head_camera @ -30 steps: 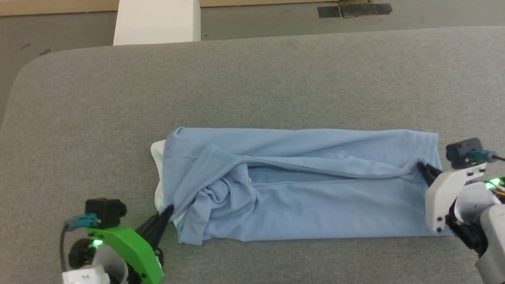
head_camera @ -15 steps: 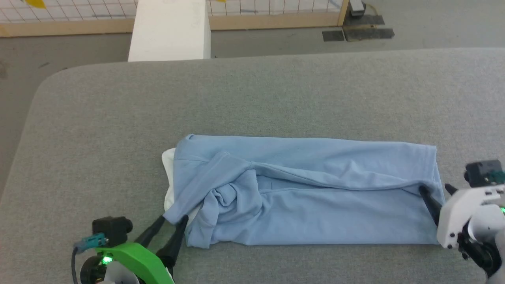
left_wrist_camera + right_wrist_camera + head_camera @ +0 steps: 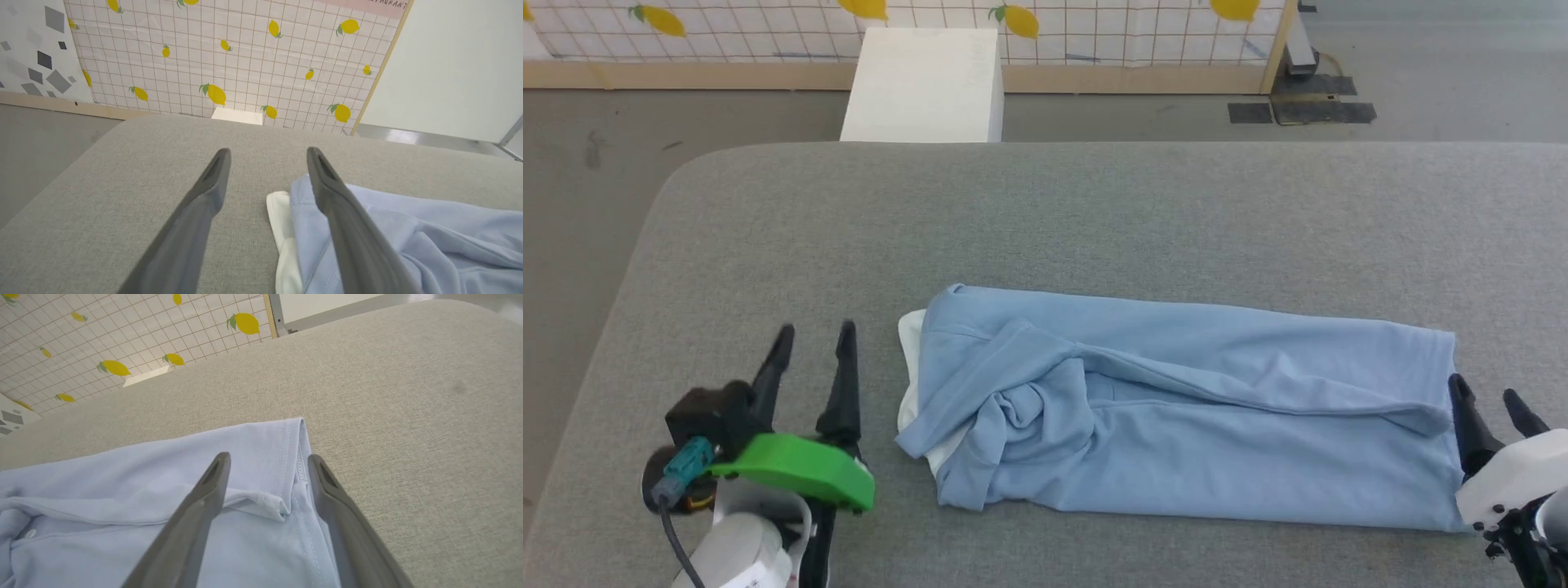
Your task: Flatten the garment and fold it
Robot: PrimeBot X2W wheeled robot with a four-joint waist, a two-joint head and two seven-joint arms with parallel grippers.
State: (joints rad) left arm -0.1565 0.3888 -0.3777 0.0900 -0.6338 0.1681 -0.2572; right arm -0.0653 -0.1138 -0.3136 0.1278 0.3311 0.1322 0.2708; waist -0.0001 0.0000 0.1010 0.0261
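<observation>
Left gripper [image 3: 817, 329]: green cover over a pale body, with two long, dark, matte fingers that taper. They are spread wide and empty. It sits just off the garment's collar end, clear of the cloth.
Right gripper [image 3: 1483, 389]: white shell, same dark fingers, spread wide and clamping nothing. It is at the garment's hem end, and in the right wrist view a small turned-over flap of hem lies between the fingers. Cannot tell whether they touch the cloth.
Garment [image 3: 1192, 441]: light blue soft knit, folded lengthwise into a long band lying on the table. It is smooth toward the stitched hem, with one long slanting crease, and bunched and twisted near the collar end.
Collar [image 3: 908, 384]: white, peeking out from under the blue at the garment's left end.
Table [image 3: 1094, 220]: grey woven covering with a fine grain and a rounded corner, running well beyond the garment on all sides.
White box [image 3: 923, 82]: plain and blocky, beyond the garment, past the table's far edge.
Floor [image 3: 572, 163]: dull grey, with dark patches [image 3: 1303, 110] far off beyond the garment's hem end.
Wall [image 3: 1094, 24]: white grid pattern with yellow lemons and a wooden base strip, farthest behind the garment.
</observation>
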